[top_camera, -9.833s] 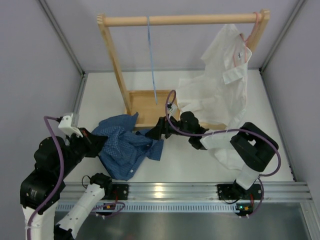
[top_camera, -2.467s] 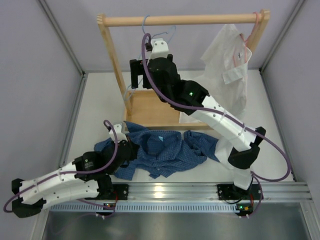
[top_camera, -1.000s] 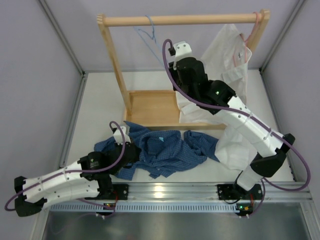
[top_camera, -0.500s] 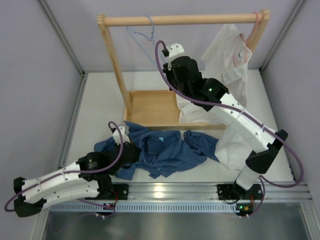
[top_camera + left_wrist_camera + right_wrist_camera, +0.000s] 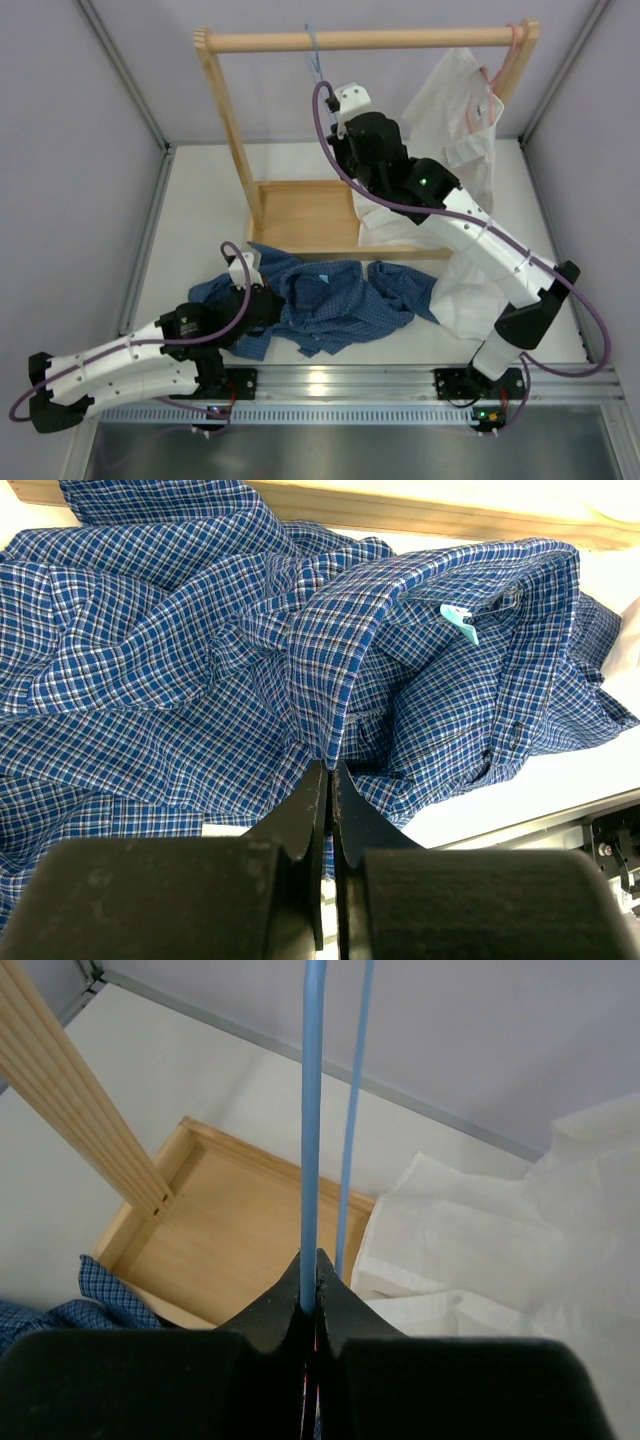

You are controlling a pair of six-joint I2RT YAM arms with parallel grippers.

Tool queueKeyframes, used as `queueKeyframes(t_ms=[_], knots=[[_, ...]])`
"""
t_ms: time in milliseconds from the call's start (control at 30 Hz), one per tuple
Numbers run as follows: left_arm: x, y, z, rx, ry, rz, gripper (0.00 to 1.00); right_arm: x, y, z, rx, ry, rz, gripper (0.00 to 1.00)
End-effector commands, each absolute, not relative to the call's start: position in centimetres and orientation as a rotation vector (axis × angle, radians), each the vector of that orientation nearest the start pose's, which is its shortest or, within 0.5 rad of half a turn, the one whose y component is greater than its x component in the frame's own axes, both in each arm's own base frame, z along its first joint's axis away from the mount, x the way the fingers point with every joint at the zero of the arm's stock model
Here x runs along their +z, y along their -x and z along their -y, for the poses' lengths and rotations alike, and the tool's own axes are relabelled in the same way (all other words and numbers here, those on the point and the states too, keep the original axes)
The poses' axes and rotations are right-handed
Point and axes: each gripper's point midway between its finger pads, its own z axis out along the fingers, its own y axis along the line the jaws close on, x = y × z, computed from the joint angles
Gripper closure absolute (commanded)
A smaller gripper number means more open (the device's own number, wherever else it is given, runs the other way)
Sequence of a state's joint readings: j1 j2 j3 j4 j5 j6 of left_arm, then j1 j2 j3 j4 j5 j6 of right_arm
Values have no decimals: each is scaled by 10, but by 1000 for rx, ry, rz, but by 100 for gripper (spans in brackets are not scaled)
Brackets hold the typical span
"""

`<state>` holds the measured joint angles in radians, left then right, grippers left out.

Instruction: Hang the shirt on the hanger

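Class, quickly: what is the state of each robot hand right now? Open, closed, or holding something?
Left hand: closed, pinching a fold of the shirt.
Right hand: closed, gripping the hanger wire.

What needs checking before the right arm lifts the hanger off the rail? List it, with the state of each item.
1. Right jaws shut on the hanger wire: ok.
2. Hanger hook over the wooden rail, free to lift: ok.
3. Left jaws shut on a fold of the shirt: ok.
4. Shirt spread with its neck open for the hanger: not ok; it lies crumpled on the table.
5. White shirt out of the hanger's way down: cannot tell; it hangs close beside the right arm.
6. Grip on the thin wire firm enough not to let it swivel: cannot tell.
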<state>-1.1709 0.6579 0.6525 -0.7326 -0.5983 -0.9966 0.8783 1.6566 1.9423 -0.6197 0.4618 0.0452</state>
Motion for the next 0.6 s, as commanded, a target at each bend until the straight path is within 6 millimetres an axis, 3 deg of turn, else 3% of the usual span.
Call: queueKeyframes(t_ms=[0,133,333,567], knots=[[176,-153,184,-613,132,-2170,100,437,-354,-293,243,378,-1692,100],[183,-152,185,-637,138,-2161,100,449,-347,-292,290,376,-1655,100],[184,-154,184,-641,156,-2151,100,485,-334,-286,366,359,-1583,100],[181,-158,182,-614,201,-2146,100,503,-324,-283,407,384,-1532,100]])
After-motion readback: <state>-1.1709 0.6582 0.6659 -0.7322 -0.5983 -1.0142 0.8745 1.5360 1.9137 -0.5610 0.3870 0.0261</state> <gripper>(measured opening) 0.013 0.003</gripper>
